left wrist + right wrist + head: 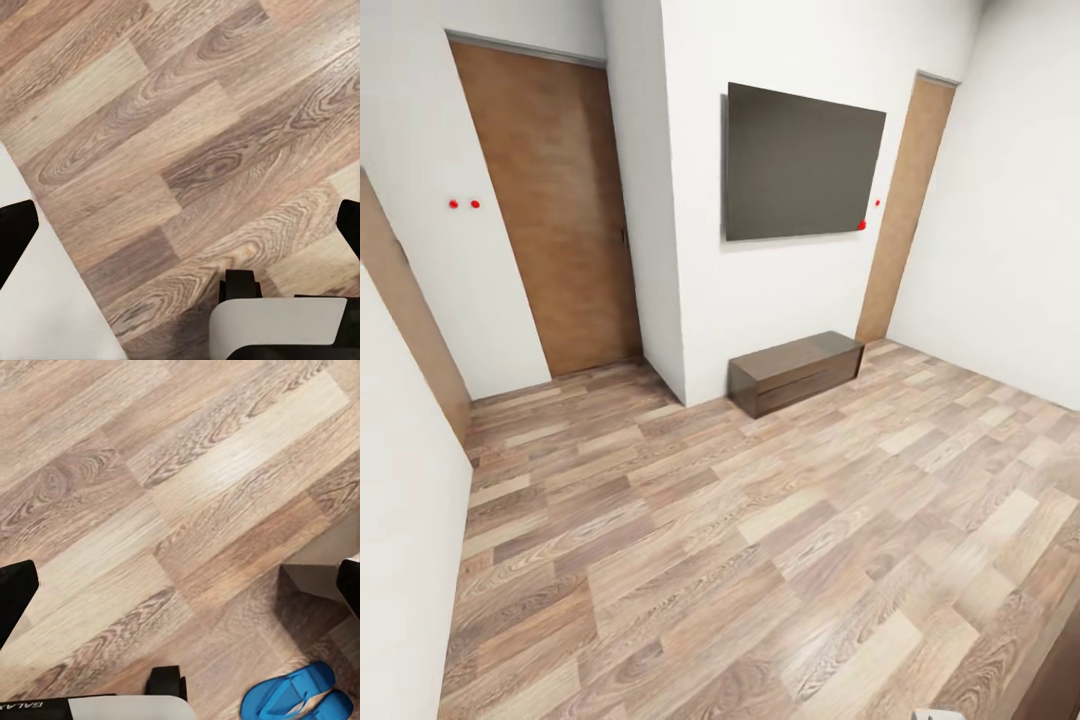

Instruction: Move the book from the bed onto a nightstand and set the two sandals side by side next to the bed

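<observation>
Both claws hang idle over bare floor; left gripper (180,225) has its two black fingertips (15,236) at opposite edges of its wrist view, jaws wide apart, nothing between them but planks; right gripper (180,592) reads the same, spread and empty. Largest first: the bedroom's wood-plank floor (760,540) runs to a white wall (780,290) carrying a dark wall panel (800,165), probably a TV; two brown doors, the wide one (560,210) on the left and a narrow one (905,210) on the right; long low bench (795,372) against the wall under the panel, not a nightstand. Task items: the right wrist view catches the blue sandals (296,694) on the floor close under that arm, beside a pale block with a shadowed face (315,577); cannot tell what that block is; looks like both sandals lying together, though the frame edge cuts them off. Handling judgement: flat, light, thin-soled, likely a bit flexible; a pinch across the sole edge mid-length or on the strap should hold; low profile means fingertips nearly on the floor, so a scrape or a push-away is the risk; low fragility.
</observation>
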Robot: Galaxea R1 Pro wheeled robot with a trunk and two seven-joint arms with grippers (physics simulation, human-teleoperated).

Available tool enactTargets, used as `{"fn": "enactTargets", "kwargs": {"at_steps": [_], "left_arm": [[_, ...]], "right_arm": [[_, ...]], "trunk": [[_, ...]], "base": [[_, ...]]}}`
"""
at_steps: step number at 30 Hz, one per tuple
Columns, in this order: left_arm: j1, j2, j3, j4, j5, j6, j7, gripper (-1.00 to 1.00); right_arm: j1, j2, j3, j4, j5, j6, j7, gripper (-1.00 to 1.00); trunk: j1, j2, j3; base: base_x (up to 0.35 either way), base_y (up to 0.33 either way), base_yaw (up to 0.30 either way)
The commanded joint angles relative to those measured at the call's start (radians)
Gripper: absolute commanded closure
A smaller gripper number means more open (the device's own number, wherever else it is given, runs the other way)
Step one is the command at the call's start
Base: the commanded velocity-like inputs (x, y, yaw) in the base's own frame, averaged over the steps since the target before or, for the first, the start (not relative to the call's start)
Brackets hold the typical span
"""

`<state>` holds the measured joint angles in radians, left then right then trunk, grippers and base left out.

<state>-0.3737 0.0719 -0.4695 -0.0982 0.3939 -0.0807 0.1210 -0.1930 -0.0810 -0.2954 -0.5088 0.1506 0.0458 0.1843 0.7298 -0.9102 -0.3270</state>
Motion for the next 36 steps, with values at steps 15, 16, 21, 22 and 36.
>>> {"fn": "enactTargets", "kwargs": {"at_steps": [15, 16, 21, 22, 36], "left_arm": [[-0.001, 0.0, -0.009, 0.0, 0.008, -0.002, 0.003, -1.0], [-0.001, 0.0, -0.009, 0.0, 0.008, -0.002, 0.003, -1.0], [-0.001, 0.0, -0.009, 0.0, 0.008, -0.002, 0.003, -1.0], [-0.001, 0.0, -0.009, 0.0, 0.008, -0.002, 0.003, -1.0], [-0.001, 0.001, -0.008, 0.0, 0.008, -0.002, 0.003, -1.0]], "right_arm": [[0.0, 0.001, -0.008, -0.002, 0.01, 0.005, 0.009, -1.0], [0.0, 0.001, -0.008, -0.002, 0.01, 0.005, 0.009, -1.0], [0.0, 0.001, -0.008, -0.002, 0.01, 0.005, 0.009, -1.0], [0.0, 0.001, -0.008, -0.002, 0.01, 0.005, 0.009, -1.0], [0.0, 0.001, -0.008, -0.002, 0.01, 0.005, 0.009, -1.0]], "trunk": [[0.0, -0.001, 0.019], [0.0, -0.001, 0.02], [0.0, -0.001, 0.027], [0.0, -0.001, 0.029], [0.0, -0.001, 0.048]], "base": [[0.008, 0.0, 0.156], [0.078, 0.0, 0.143], [0.121, 0.0, 0.142], [0.154, 0.0, 0.141], [0.26, 0.057, 0.138]]}}
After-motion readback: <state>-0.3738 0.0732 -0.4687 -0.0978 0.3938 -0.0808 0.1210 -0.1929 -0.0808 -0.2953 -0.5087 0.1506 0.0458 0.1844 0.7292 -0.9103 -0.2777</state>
